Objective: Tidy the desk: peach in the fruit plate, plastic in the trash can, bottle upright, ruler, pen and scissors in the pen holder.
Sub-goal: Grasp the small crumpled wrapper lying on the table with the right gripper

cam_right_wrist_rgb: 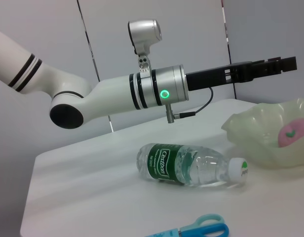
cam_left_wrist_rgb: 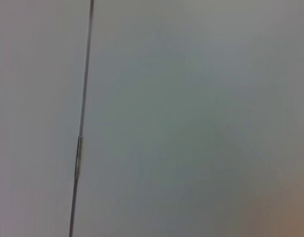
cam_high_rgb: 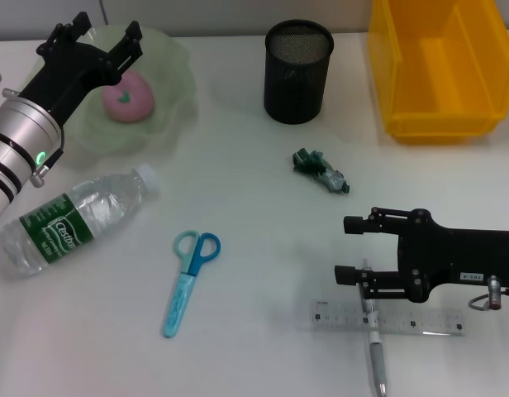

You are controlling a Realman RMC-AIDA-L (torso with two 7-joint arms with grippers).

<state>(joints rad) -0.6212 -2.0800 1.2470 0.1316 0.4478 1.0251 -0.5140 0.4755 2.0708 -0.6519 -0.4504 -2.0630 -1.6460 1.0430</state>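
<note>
Hovering with wide-open fingers over the pen [cam_high_rgb: 376, 357] and ruler [cam_high_rgb: 389, 318], the right gripper [cam_high_rgb: 351, 249] stays still, pointing nearly level, while the left gripper [cam_high_rgb: 93, 35] waits open above the peach [cam_high_rgb: 128, 97] in the fruit plate [cam_high_rgb: 159, 120].

Peach [cam_high_rgb: 128, 100] in plate [cam_high_rgb: 168, 74] far left – bottle [cam_high_rgb: 73, 219] before it, scissors [cam_high_rgb: 188, 281] right of bottle

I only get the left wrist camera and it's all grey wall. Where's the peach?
Observer: The peach already sits in the green fruit plate.
Operator: Is the bottle standing?
Observer: No, the bottle lies on its side near the plate.
Operator: What's the other arm doing?
Observer: The right gripper hangs open above the ruler, with the pen lying across it.
</note>
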